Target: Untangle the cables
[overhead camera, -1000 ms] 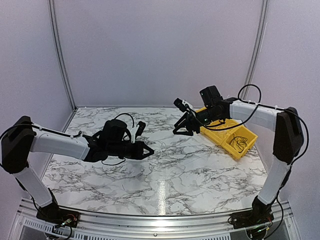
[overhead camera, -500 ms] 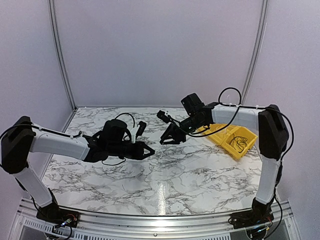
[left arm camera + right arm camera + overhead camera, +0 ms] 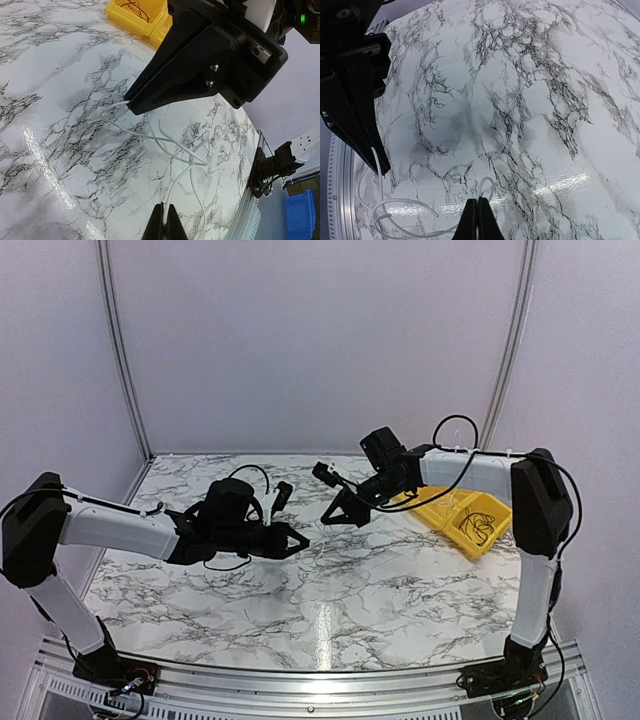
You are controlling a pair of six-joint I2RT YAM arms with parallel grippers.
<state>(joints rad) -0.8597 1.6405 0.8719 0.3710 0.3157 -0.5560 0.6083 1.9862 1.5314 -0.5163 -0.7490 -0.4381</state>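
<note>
A thin white cable (image 3: 192, 159) hangs in tangled loops above the marble table (image 3: 400, 590) between my two grippers. My left gripper (image 3: 164, 207) is shut on one strand of it; in the top view the left gripper (image 3: 303, 540) sits left of centre. Facing it from the right, my right gripper (image 3: 477, 201) is shut on a small loop of the white cable (image 3: 489, 183); its tip (image 3: 325, 522) is a short way from the left one. Thin black cables (image 3: 478, 523) lie looped in the yellow bin (image 3: 497, 520).
The yellow bin (image 3: 150, 27) stands at the right back of the table, behind the right arm. White walls close in the table at the back and on both sides. A metal rail (image 3: 300, 680) runs along the near edge.
The right arm moved a little left and down to just in front of the left gripper, and its jaws went from open to shut on the white cable. The left arm stayed put.
</note>
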